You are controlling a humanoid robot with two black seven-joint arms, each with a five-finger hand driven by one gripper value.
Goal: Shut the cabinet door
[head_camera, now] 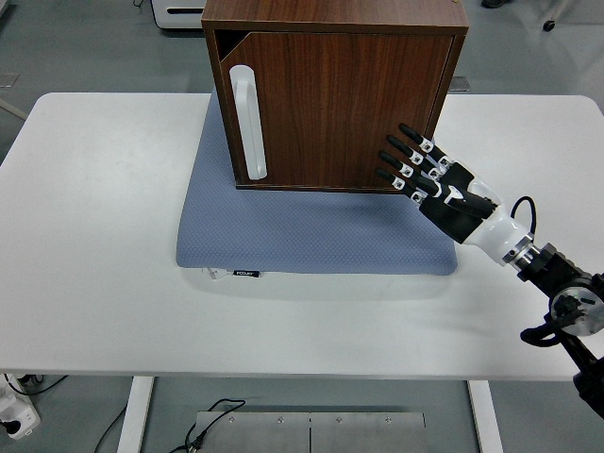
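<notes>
A dark wooden cabinet [335, 90] stands on a blue-grey mat [302, 226] at the table's back middle. Its door [330, 109] lies almost flush in the frame, with a thin gap showing along the top left corner. A white raised handle [247, 123] runs down the door's left side. My right hand [425, 175] hovers by the cabinet's lower right corner with its fingers spread and straight, holding nothing. It is off the door face. The left arm does not show.
The white table [94, 264] reaches wide to the left and in front of the mat. My right forearm [557, 293] comes in from the lower right. A white device [179, 11] stands on the floor behind the cabinet.
</notes>
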